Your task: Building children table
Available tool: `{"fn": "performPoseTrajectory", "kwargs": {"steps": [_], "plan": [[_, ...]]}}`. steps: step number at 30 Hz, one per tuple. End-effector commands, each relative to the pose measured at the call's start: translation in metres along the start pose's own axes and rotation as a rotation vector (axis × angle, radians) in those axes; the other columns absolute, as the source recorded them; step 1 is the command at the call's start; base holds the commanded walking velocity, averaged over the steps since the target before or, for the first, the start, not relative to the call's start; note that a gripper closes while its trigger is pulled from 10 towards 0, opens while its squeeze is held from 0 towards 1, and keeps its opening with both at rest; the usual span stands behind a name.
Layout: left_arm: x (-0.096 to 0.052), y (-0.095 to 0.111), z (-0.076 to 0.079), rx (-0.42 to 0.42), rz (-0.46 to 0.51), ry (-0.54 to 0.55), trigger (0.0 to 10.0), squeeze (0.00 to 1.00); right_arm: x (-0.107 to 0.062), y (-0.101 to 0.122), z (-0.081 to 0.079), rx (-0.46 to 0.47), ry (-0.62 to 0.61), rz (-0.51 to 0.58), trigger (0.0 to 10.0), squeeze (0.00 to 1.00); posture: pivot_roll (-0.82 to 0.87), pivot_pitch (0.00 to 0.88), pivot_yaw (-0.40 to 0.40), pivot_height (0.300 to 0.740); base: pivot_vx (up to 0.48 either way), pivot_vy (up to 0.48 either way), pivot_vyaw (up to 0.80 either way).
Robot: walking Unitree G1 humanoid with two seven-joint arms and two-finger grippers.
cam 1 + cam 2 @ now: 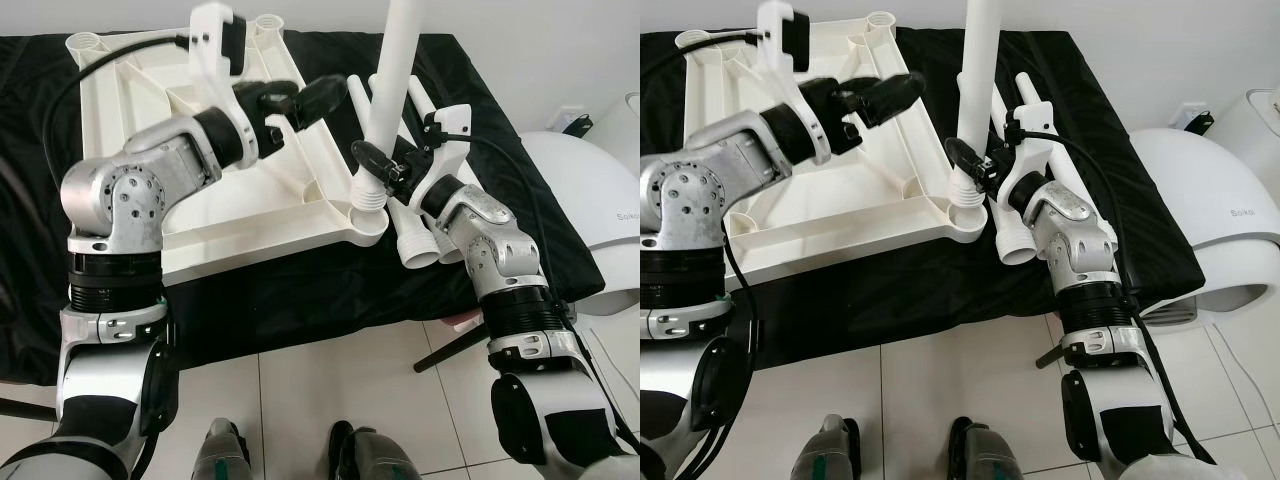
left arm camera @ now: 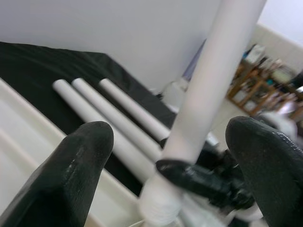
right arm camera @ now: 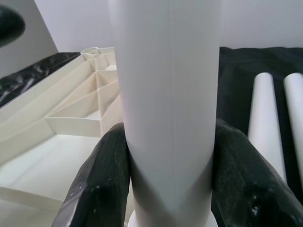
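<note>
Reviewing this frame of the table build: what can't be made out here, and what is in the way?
- Top of the upright leg: cut off by the upper edge of both eye views.
- Shelves behind the left gripper: blurred in the left wrist view.
- Middle parts of the spare legs: hidden by the right arm in the eye views.

Home room, white tiled floor (image 1: pixel 300 400), black-covered bed (image 1: pixel 300 300) (probably), cluttered shelves (image 2: pixel 265 80)
</note>
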State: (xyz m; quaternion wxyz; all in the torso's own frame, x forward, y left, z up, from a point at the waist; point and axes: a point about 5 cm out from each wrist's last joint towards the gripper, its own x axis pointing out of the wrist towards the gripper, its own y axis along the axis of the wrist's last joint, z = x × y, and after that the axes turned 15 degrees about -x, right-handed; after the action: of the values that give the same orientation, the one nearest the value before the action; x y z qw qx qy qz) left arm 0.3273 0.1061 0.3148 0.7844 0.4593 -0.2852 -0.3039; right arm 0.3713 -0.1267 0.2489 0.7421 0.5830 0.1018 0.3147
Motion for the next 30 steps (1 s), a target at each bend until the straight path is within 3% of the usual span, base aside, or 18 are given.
{"fn": "performPoseTrajectory", "kwargs": {"steps": [1,4,9,11,13,16,17,19,24,30], "plan": [[0.002,-0.005,0.003,0.019,-0.019,0.002,10.0,0.0,-0.002,-0.001,0.002,-0.018,-0.008,0.003,10.0,0.0,0.09,0.181,-0.065,0.74,0.0,0.0,0.0],[0.002,-0.034,0.001,0.076,-0.097,0.053,10.0,0.0,-0.006,0.009,0.007,-0.071,-0.014,0.076,10.0,0.0,0.08,0.176,-0.065,0.74,0.0,0.0,0.0],[0.002,-0.041,0.002,0.073,-0.117,0.047,10.0,0.0,-0.007,0.013,0.006,-0.051,-0.005,0.109,10.0,0.0,0.08,0.174,-0.065,0.74,0.0,0.0,0.0],[0.001,-0.061,0.004,0.093,-0.185,0.035,10.0,0.0,-0.01,0.023,0.002,-0.024,0.03,0.199,10.0,0.0,0.08,0.172,-0.064,0.74,0.0,0.0,0.0],[0.001,-0.061,0.004,0.093,-0.185,0.035,10.0,0.0,-0.01,0.023,0.002,-0.024,0.03,0.199,10.0,0.0,0.08,0.172,-0.064,0.74,0.0,0.0,0.0],[-0.002,-0.1,0.003,0.21,-0.345,0.035,10.0,0.0,-0.016,0.032,0.006,-0.019,0.011,0.28,10.0,0.0,0.08,0.177,-0.063,0.74,0.0,0.0,0.0],[-0.002,-0.1,0.003,0.21,-0.345,0.035,10.0,0.0,-0.016,0.032,0.006,-0.019,0.011,0.28,10.0,0.0,0.08,0.177,-0.063,0.74,0.0,0.0,0.0],[-0.004,-0.117,-0.003,0.306,-0.425,0.054,10.0,0.0,-0.018,0.034,0.013,-0.029,-0.019,0.288,10.0,0.0,0.08,0.179,-0.062,0.74,0.0,0.0,0.0],[-0.007,-0.133,-0.013,0.393,-0.504,0.083,10.0,0.0,-0.022,0.036,0.021,-0.047,-0.06,0.299,10.0,0.0,0.08,0.183,-0.054,0.74,0.0,0.0,0.0],[-0.005,-0.131,-0.019,0.435,-0.511,0.104,10.0,0.0,-0.03,0.037,0.029,-0.054,-0.098,0.307,10.0,0.0,0.08,0.188,-0.047,0.74,0.0,0.0,0.0]]}}
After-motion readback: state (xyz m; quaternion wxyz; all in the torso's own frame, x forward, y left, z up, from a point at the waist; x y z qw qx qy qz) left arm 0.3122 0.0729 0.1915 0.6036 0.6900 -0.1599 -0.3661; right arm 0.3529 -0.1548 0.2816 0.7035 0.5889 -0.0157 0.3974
